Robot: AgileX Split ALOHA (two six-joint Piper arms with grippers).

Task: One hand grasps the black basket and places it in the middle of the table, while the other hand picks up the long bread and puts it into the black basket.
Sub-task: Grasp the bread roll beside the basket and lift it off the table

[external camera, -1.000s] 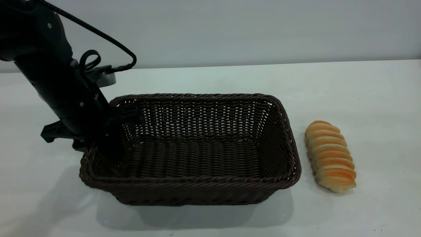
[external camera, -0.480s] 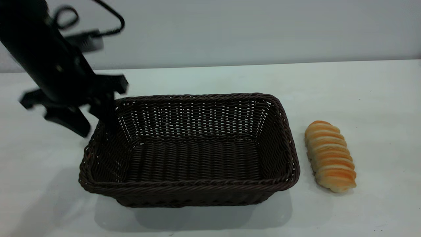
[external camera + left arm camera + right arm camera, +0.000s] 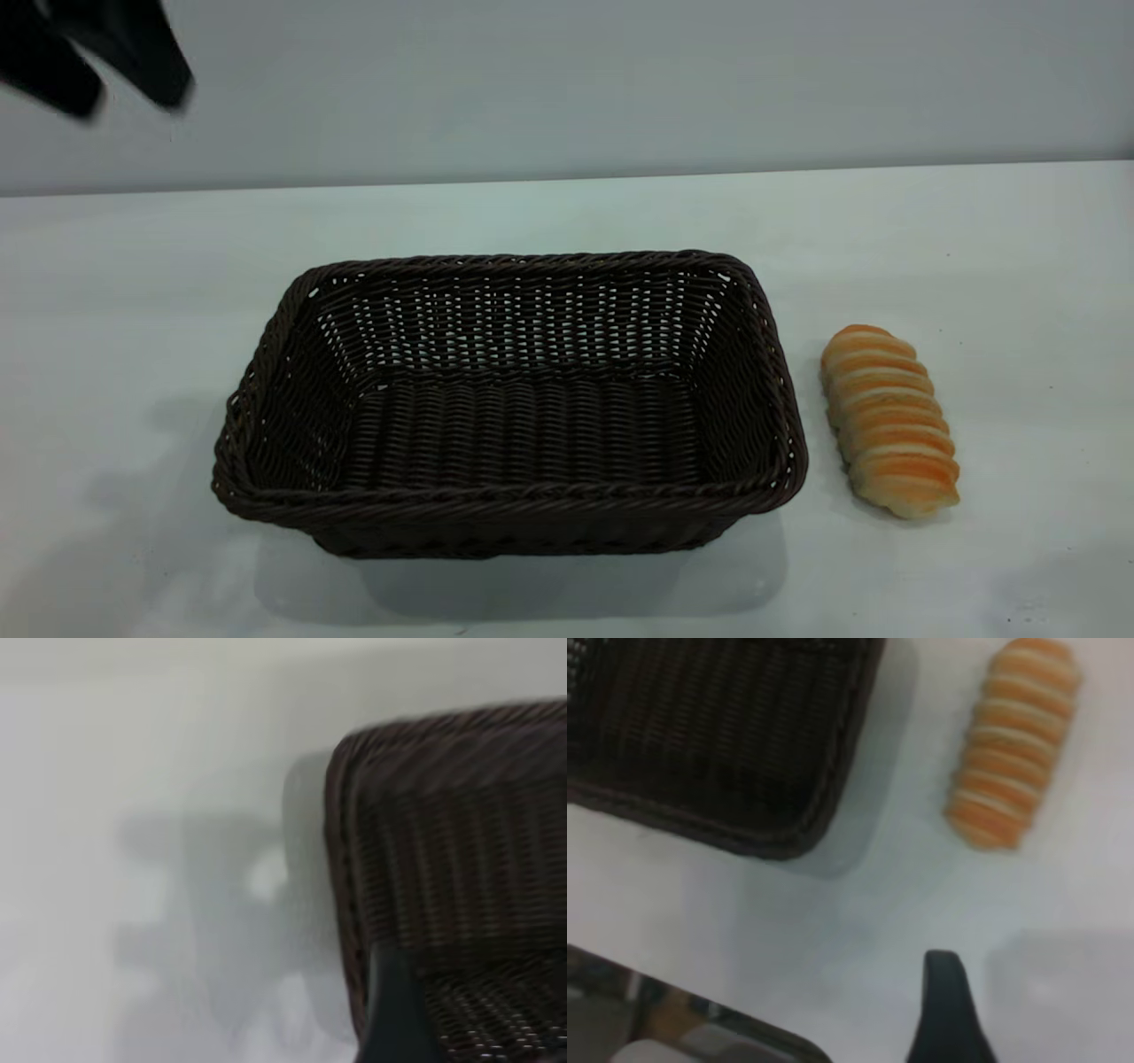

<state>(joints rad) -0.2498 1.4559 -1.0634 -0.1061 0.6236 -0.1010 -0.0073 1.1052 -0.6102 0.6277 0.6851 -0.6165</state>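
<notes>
The black basket [image 3: 514, 399] stands empty in the middle of the white table [image 3: 133, 266]. The long bread [image 3: 889, 420] lies on the table just right of it, apart from its rim. My left gripper [image 3: 133, 102] is high at the far left, well above the basket, open and empty. In the left wrist view one of its fingers [image 3: 394, 1010] shows over the basket's end [image 3: 461, 859]. My right gripper is out of the exterior view. In the right wrist view one finger [image 3: 943, 1014] shows above bare table, near the bread [image 3: 1014, 744] and the basket's corner [image 3: 726, 735]; it holds nothing.
Something dark and blurred shows in the right wrist view, in the bottom left corner. A plain grey wall [image 3: 620, 80] runs behind the table.
My left gripper has let go of the basket's left rim and risen up and to the left. The basket and the bread have stayed in place.
</notes>
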